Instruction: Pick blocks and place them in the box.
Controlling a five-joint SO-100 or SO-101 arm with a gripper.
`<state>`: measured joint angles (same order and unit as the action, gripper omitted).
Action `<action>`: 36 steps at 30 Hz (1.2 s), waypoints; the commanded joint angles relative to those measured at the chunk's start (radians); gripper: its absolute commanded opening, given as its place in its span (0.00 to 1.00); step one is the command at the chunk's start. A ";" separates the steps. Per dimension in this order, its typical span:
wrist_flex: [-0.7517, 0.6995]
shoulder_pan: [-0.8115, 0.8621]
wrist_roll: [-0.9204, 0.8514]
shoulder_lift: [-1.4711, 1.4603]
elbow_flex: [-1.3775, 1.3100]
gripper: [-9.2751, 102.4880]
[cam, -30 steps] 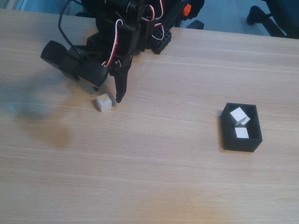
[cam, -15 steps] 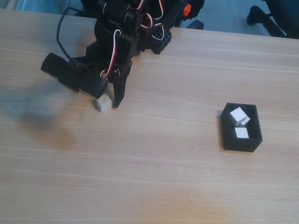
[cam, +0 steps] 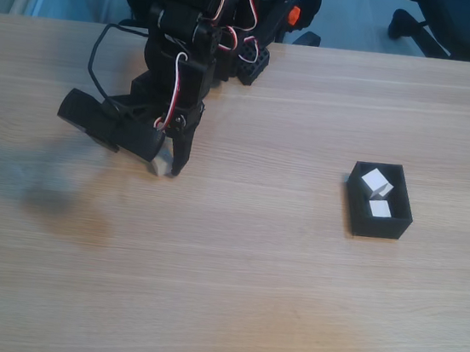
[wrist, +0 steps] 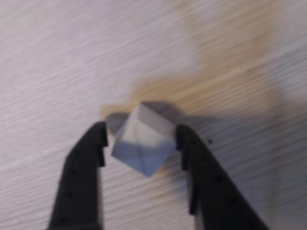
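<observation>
- On my fixed view, the arm reaches down from the far edge of the wooden tabletop toward its left part, red and white wires looping along its black links.
- At the arm's tip I see the hand lowered right onto the tabletop, with one off-white block partly hidden beneath it; only a pale corner shows beside the dark finger.
- My wrist view gives me the clearer read: the two black fingers stand apart with that block sitting between them, turned corner-on to the camera.
- I see the right-hand finger there touching or nearly touching the block's edge, while a narrow gap shows at the left one; the picture is blurred, so I would not call it clamped.
- A soft shadow of the arm lies on the tabletop left of the hand in my fixed view.
- Well apart to the right, the black box sits on the tabletop, open at the top.
- Inside it I count three more blocks: two together at the far end, one lying flat at the near end.
</observation>
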<state>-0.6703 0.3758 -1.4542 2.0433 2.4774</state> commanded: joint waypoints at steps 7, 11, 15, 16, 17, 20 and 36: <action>0.005 -0.008 0.006 0.017 -0.025 0.15; -0.003 -0.008 0.008 0.029 -0.017 0.16; -0.008 -0.006 0.009 0.046 0.000 0.18; -0.008 -0.006 0.009 0.051 0.005 0.18; -0.008 -0.006 0.008 0.054 0.008 0.18; -0.020 -0.006 0.009 0.061 0.012 0.18; -0.124 -0.110 0.052 0.147 -0.100 0.08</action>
<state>-0.7532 0.3068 -1.4220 2.1368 2.4620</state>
